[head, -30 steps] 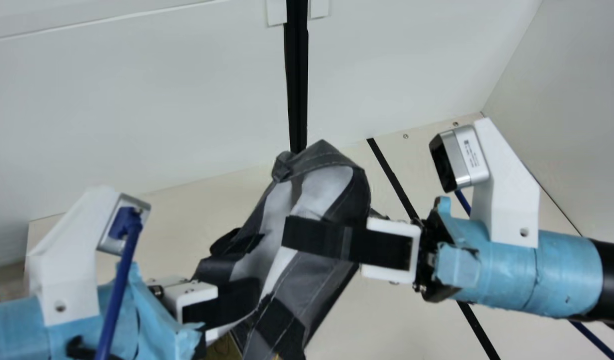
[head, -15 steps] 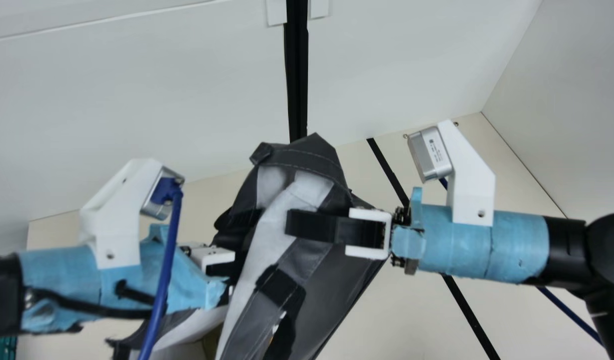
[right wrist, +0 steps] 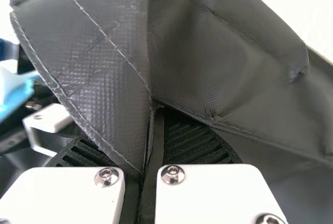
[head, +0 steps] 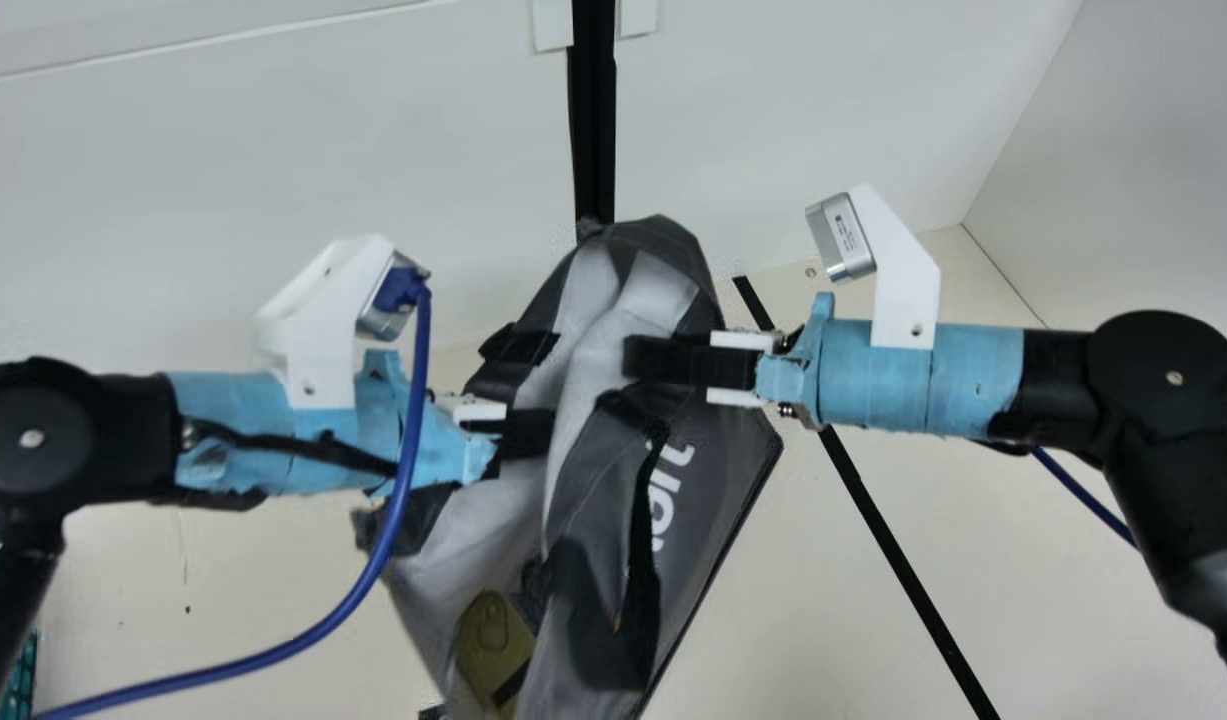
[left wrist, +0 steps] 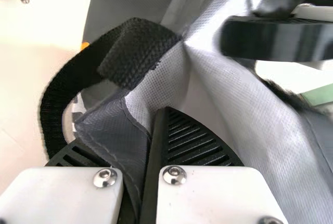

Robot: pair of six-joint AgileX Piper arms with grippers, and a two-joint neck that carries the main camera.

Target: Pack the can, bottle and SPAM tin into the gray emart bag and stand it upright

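The floppy gray fabric emart bag [head: 713, 450] probably sags bottom-heavy; in the main view, the left gripper [head: 550, 434] clenches its stitched rim [right wrist: 93, 133] at ten o'clock, the right gripper [head: 628, 357] at one. That rim likely holds best.

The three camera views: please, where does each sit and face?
Main view: on the neck, facing down at the bag; left gripper and right gripper show.
Left wrist view: on that wrist, facing past its fingers to the bag's pale lining.
Right wrist view: on that wrist, facing past its fingers to dark fabric.
All share the bag.
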